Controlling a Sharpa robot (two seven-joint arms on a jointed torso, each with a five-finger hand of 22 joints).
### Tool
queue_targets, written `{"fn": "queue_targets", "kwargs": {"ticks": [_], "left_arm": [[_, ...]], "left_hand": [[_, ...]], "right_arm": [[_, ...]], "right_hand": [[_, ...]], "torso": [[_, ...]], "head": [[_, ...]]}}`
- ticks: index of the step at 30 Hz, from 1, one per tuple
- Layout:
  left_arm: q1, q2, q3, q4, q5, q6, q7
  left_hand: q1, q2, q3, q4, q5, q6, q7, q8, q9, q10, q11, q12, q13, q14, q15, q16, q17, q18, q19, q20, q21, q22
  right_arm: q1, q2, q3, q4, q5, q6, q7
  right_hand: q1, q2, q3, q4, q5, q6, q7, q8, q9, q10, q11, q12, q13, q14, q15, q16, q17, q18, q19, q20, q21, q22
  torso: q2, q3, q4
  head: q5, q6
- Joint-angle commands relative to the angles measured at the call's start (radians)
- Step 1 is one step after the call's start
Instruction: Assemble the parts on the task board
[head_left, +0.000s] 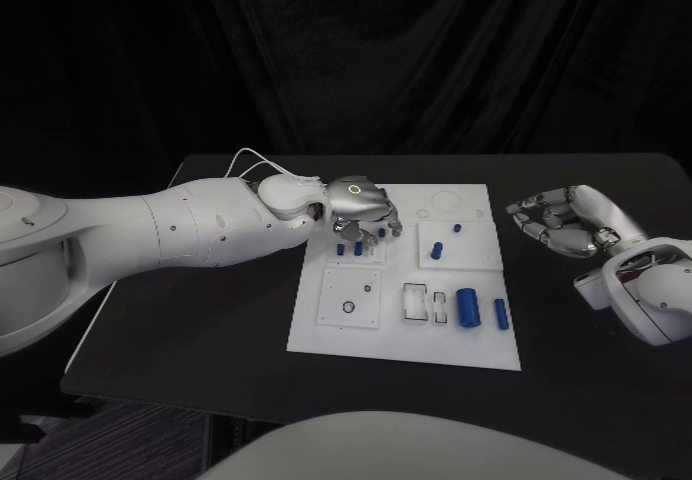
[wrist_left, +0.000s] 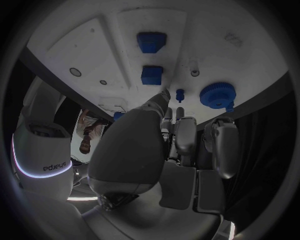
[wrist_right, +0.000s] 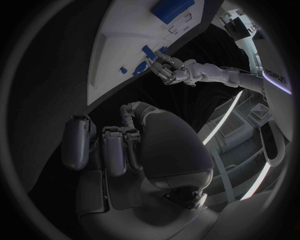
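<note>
The white task board (head_left: 325, 335) lies mid-table. My left hand (head_left: 361, 205) hangs over its far left corner, fingers pointing down. In the left wrist view one fingertip (wrist_left: 164, 95) touches the board (wrist_left: 81, 40) beside a small blue peg (wrist_left: 180, 93). A blue gear (wrist_left: 217, 95) and two blue square blocks (wrist_left: 152, 75) lie close by, and I see nothing in the hand. Two short blue parts (head_left: 351, 248) sit just below the fingers. My right hand (head_left: 570, 222) hovers off the board's right edge, fingers loosely curved and nearly meeting the thumb, empty.
More blue parts lie on the board: a small pin (head_left: 457, 228), a peg (head_left: 436, 250), a large cylinder (head_left: 467, 308) and a thinner one (head_left: 500, 313). White recessed plates (head_left: 351, 298) cover the board's near left. Bare black table (head_left: 173, 330) surrounds the board.
</note>
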Motion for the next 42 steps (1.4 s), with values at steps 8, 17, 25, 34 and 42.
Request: {"fn": "queue_targets", "kwargs": {"ticks": [8,17,25,34,42], "left_arm": [[-0.01,0.01,0.001,-0.015,-0.044,-0.007,-0.053],[-0.014,0.021,0.001,-0.04,-0.029,0.008,-0.082],[-0.016,0.029,0.001,-0.054,-0.021,0.017,-0.091],[-0.018,0.033,0.001,-0.056,-0.02,0.018,-0.106],[-0.02,0.033,0.001,-0.055,-0.02,0.014,-0.096]], "left_hand": [[-0.011,0.002,0.017,0.001,0.044,0.011,-0.03,-0.002,-0.044,0.035,0.014,-0.034,-0.03,0.0,0.007,-0.006,-0.009,-0.014,0.008,-0.003,-0.001,0.202],[-0.014,0.007,0.03,-0.005,0.062,0.004,-0.042,-0.003,-0.064,0.025,0.023,-0.053,-0.041,-0.013,0.01,-0.018,-0.036,-0.012,0.004,-0.005,-0.01,0.2],[-0.017,0.007,0.033,-0.008,0.066,0.013,-0.039,0.001,-0.067,0.028,0.025,-0.055,-0.042,-0.018,0.011,-0.023,-0.046,-0.011,0.001,-0.005,-0.016,0.198],[-0.04,0.014,0.041,-0.006,0.045,0.057,-0.027,0.013,-0.075,0.062,0.021,-0.048,-0.036,-0.021,0.011,-0.028,-0.06,-0.012,0.003,-0.006,-0.012,0.2],[-0.042,0.007,0.043,-0.01,0.039,0.064,-0.027,0.012,-0.078,0.078,0.017,-0.045,-0.035,-0.019,0.01,-0.028,-0.059,-0.012,0.003,-0.006,-0.014,0.199]], "right_arm": [[-0.002,-0.005,0.001,0.005,0.001,-0.01,-0.006],[-0.002,-0.006,0.001,0.004,0.001,-0.007,-0.012],[-0.002,-0.004,0.001,0.001,0.001,-0.001,-0.018],[-0.002,-0.003,0.001,0.0,0.001,0.001,-0.021],[-0.002,-0.002,0.001,-0.001,0.001,0.001,-0.024]], "right_hand": [[-0.007,0.001,0.002,-0.004,0.005,0.005,-0.001,0.007,0.002,0.091,0.002,-0.001,0.25,0.091,-0.002,-0.004,0.226,-0.005,0.001,-0.001,-0.005,0.141],[-0.008,0.002,0.002,-0.005,0.005,0.004,-0.001,0.007,0.002,0.091,0.002,-0.001,0.25,0.091,-0.002,-0.005,0.225,-0.005,0.001,-0.001,-0.006,0.141],[-0.008,0.002,0.003,-0.005,0.005,0.004,-0.001,0.006,0.001,0.089,0.002,-0.002,0.249,0.09,-0.002,-0.008,0.223,-0.004,-0.001,-0.001,-0.009,0.14],[-0.008,0.002,0.003,-0.005,0.005,0.004,-0.001,0.006,0.001,0.089,0.002,-0.002,0.249,0.09,-0.002,-0.008,0.223,-0.004,-0.001,-0.001,-0.009,0.14],[-0.007,0.003,0.004,-0.006,0.006,0.003,-0.001,0.006,0.001,0.088,0.002,-0.002,0.248,0.09,-0.002,-0.009,0.222,-0.004,-0.001,-0.001,-0.01,0.139]], "torso": [[-0.001,0.0023,0.0015],[0.0,0.0018,0.0002],[-0.003,0.0014,0.0005],[-0.002,0.0004,-0.0013],[-0.002,0.0019,0.0009]], "head": [[0.001,0.0],[0.0,0.0],[0.002,0.0],[0.003,0.0],[0.002,0.0]]}}
